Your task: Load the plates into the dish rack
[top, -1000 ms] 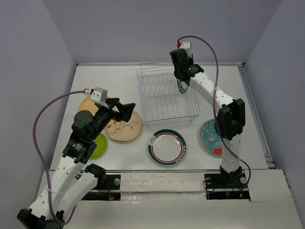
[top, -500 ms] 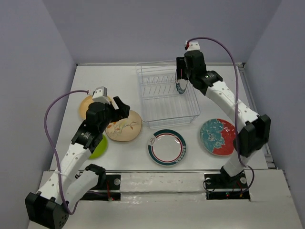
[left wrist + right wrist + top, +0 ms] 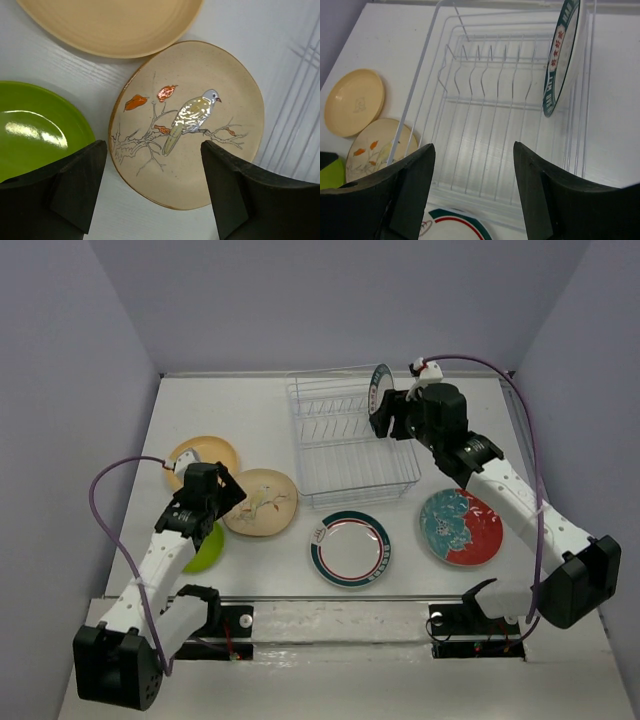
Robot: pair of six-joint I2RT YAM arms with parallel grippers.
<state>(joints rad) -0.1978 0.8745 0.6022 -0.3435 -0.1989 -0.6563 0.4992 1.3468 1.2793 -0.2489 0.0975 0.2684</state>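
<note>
The cream bird plate (image 3: pixel 200 125) lies flat on the worktop (image 3: pixel 220 410) left of the dish rack (image 3: pixel 299 440). The left tool (image 3: pixel 152 165) hangs over it, spread wide. It should, I judge, bite the rim on the left side, next to the lime green plate (image 3: pixel 35 130) and orange-tan plate (image 3: pixel 110 25). The right tool (image 3: pixel 472 160), spread and empty, is beside the dark-rimmed plate (image 3: pixel 562 55) standing in the rack's far right corner.

Six plates (image 3: pixel 350 548) — one dish rack (image 3: pixel 340 455) — two robot arms (image 3: pixel 510 495), one table (image 3: pixel 260 410).
</note>
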